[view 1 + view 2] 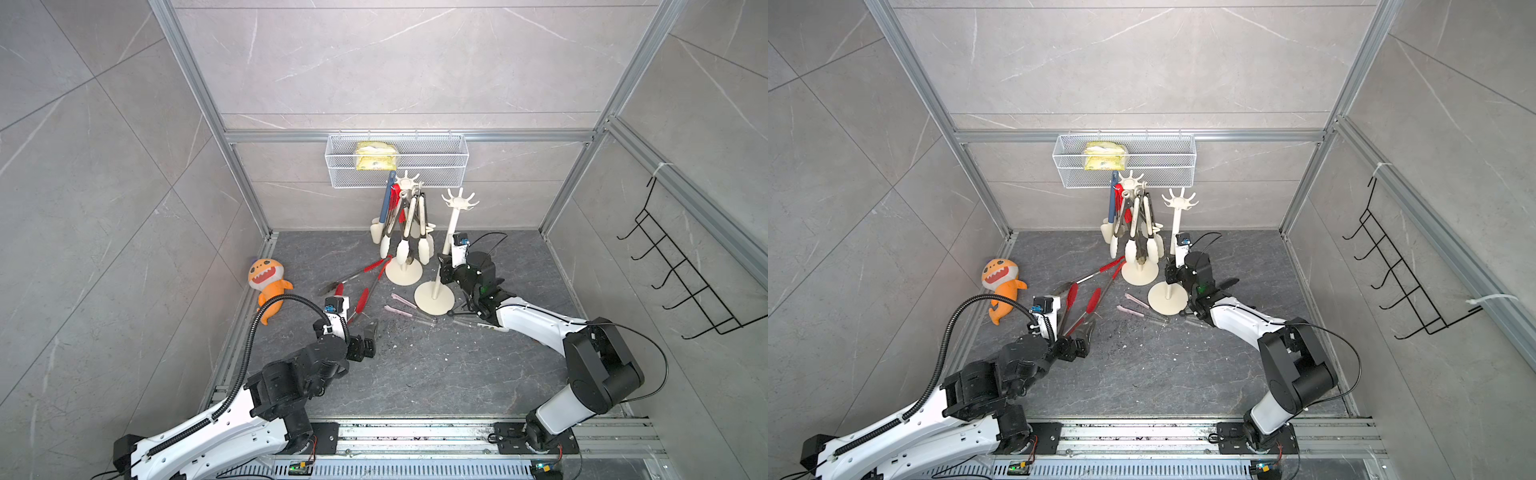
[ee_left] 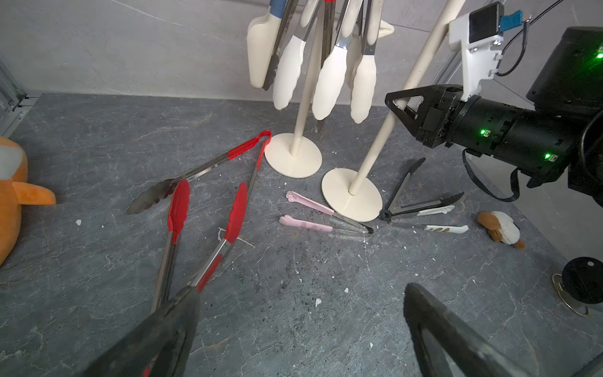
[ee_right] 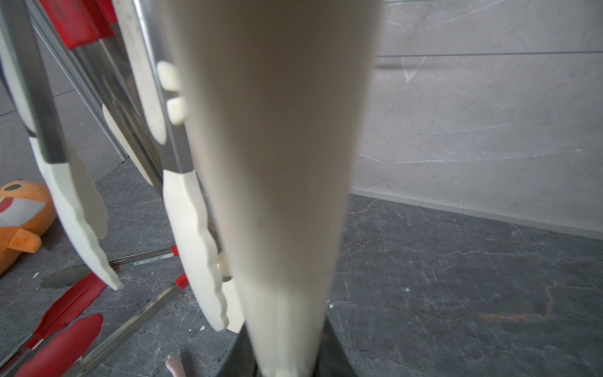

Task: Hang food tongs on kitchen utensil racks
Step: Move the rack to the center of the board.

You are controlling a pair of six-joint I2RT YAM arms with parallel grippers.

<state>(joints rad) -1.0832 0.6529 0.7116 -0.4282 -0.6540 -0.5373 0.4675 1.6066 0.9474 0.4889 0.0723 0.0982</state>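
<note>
Currently right gripper (image 2: pixel 396 105) jaws pinch the pole of the nearer tall cream pronged utensil rack (image 1: pixel 451 224). Left gripper (image 2: pixel 298 293) jaws spread, over red-tipped steel tongs (image 2: pixel 237 209) lying flat.

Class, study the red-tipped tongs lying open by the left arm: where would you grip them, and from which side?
Probably the steel arms near the hinge of the red-tipped tongs, from above: they lie flat, spread wide at the tips, narrowing toward the open left gripper.

bare floor (image 1: pixel 436 374) near front, scattered tongs (image 1: pixel 362 300) crowding rack bases (image 1: pixel 404 272)
</note>
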